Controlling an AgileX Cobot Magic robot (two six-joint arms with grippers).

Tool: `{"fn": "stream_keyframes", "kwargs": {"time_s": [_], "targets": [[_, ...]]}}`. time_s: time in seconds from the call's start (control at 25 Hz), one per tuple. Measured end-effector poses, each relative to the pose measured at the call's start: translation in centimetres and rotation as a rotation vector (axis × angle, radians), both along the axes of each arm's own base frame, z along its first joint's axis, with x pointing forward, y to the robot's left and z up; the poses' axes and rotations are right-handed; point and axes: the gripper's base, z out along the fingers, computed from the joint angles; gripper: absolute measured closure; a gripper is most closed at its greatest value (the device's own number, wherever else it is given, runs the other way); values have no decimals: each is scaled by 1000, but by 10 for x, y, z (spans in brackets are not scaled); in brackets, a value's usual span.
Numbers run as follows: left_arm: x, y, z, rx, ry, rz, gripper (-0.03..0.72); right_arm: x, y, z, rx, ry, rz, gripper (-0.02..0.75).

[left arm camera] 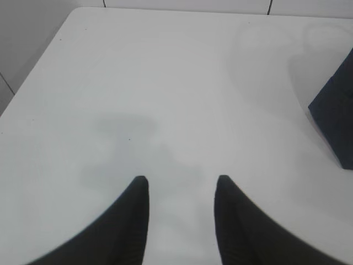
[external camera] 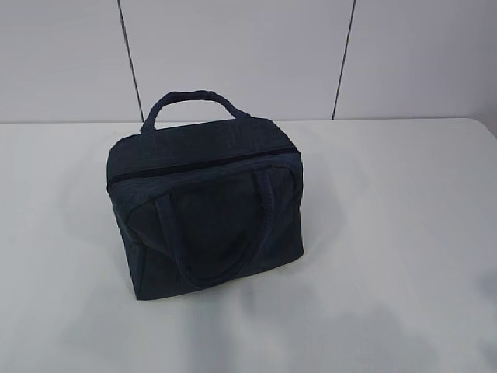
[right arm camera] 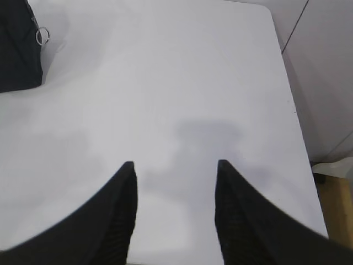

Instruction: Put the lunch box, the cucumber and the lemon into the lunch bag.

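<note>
Zipped lunch bag [external camera: 206,206] on table [external camera: 388,233], left tool [left arm camera: 181,185] and right tool [right arm camera: 174,168] apart, empty, beside it

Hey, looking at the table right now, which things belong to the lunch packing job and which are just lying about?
Part of the job:
- bag, zipped shut, with its ring pull
- left claw and right claw, both open and empty

Lying about:
- nothing; only the bare table shows

No lunch box, cucumber or lemon in view.
</note>
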Motion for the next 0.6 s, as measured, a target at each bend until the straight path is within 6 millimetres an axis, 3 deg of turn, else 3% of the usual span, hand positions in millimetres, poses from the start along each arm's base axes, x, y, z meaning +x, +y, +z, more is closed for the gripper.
{"fn": "stream_keyframes", "kwargs": {"time_s": [0.6], "targets": [[0, 0, 0, 0, 0, 0, 443, 0, 0, 0, 2, 0, -1, 403]]}}
